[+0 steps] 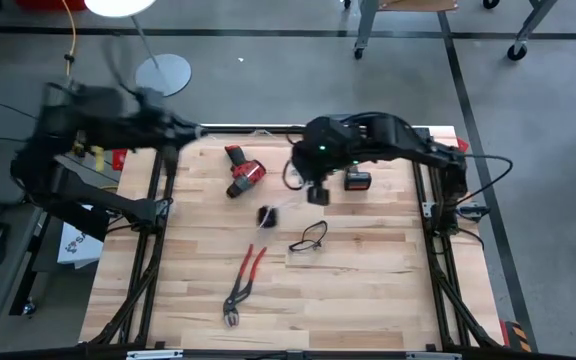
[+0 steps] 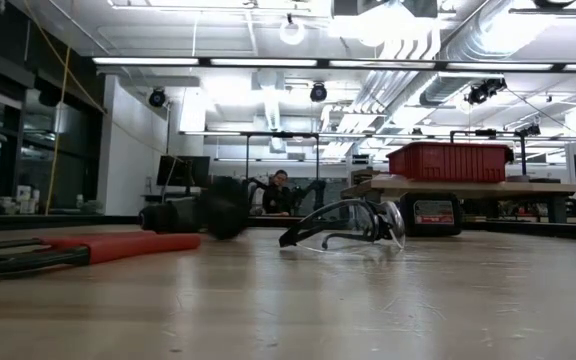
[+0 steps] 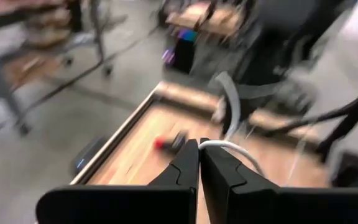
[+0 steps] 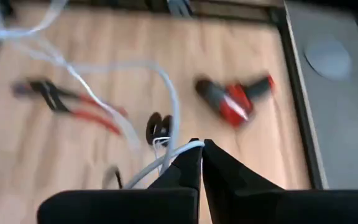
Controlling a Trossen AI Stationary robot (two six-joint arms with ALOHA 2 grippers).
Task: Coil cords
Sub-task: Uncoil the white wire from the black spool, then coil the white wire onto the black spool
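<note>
The white cord (image 4: 166, 102) is pinched between the clenched fingers of both the right gripper (image 4: 201, 144) and left gripper (image 3: 199, 144), raised above the black spool (image 1: 266, 215), apparently so slack is kept taut for winding.

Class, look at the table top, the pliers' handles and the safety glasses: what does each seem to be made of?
Table top: pale unfinished-looking wood, with visible plank seams and grain.
Pliers' handles: red, probably rubber or plastic coating.
Safety glasses: clear, glossy lens with dark frame, likely plastic.
</note>
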